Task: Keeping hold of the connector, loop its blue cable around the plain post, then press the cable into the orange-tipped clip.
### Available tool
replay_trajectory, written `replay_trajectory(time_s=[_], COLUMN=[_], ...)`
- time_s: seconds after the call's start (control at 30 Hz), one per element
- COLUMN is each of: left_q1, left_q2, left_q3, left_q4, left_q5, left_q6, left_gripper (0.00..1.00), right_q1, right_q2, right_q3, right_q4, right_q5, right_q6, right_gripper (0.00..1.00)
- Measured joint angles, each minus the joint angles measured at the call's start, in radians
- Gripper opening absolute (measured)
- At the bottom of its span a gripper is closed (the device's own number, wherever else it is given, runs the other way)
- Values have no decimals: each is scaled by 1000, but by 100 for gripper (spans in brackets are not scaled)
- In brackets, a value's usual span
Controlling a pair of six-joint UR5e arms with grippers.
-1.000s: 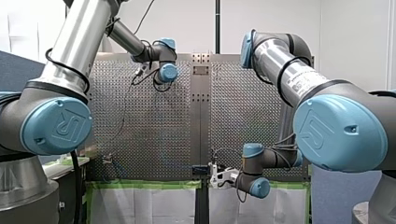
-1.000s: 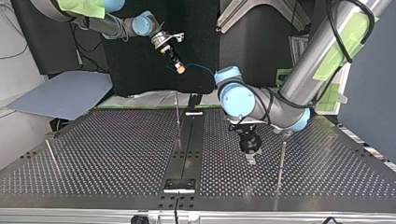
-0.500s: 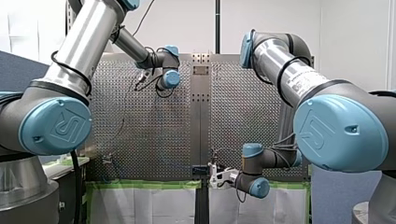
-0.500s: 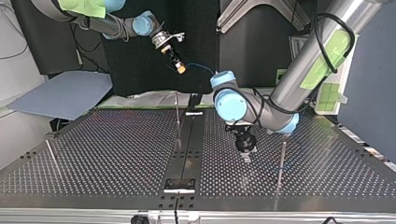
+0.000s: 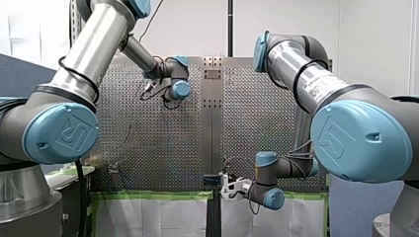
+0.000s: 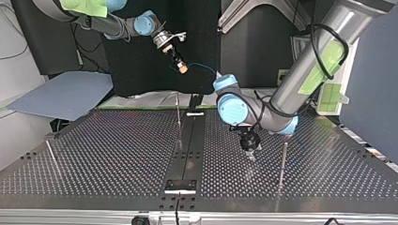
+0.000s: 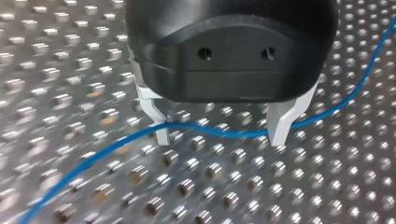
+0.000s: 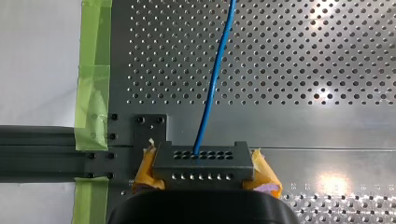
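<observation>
Grip: right pincer clamped on connector between yellow pads, up at worktop edge. Its blue cable ran straight away toward left pincer. That pincer was spread wide, low over worktop; cable lay crosswise at fingertips, ungripped. One post stood just beside it, so left arm likely nearer for looping.
</observation>
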State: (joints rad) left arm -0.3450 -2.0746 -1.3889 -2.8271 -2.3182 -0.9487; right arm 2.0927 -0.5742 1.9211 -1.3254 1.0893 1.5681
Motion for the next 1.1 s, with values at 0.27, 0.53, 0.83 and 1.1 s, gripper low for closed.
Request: replay_trajectory(time_s=[0.27, 0.53, 0.83, 1.1], left_q1=[4, 12, 11, 0], left_q2=[-24, -25, -53, -70], left_q3=[1, -26, -47, -47], left_q4=[6, 1, -6, -12], left_q5=[-17, -66, -88, -67], left_q6=[8, 30, 43, 31], left_gripper=[100, 100, 100, 100], right_q1=[0, 6, 10, 11], right_q2=[0, 0, 0, 0], right_q3=[0, 0, 0, 0], right_q4=[2, 7, 9, 9], right_q5=[-1, 9, 13, 15], right_q6=[-1, -4, -5, -6], right_gripper=[0, 0, 0, 0])
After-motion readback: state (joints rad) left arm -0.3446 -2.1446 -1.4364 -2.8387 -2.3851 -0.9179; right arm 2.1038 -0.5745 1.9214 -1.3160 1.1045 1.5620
